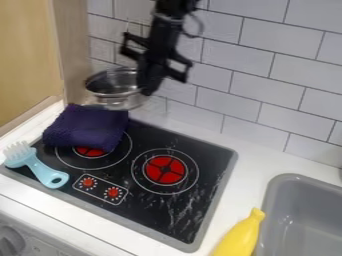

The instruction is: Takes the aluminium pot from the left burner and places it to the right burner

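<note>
Over far left of flat black stove (180, 212), shiny round aluminium pot (110, 89) hangs from black claw (148, 89), pinched closed on its right rim. One-sided grip could let pot tip; carried low, base may snag bunched dark-purple cloth (87, 126).

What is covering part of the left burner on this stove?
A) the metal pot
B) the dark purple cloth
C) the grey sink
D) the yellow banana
B: the dark purple cloth lies across the back part of the left burner, hiding some of its ring.
</note>
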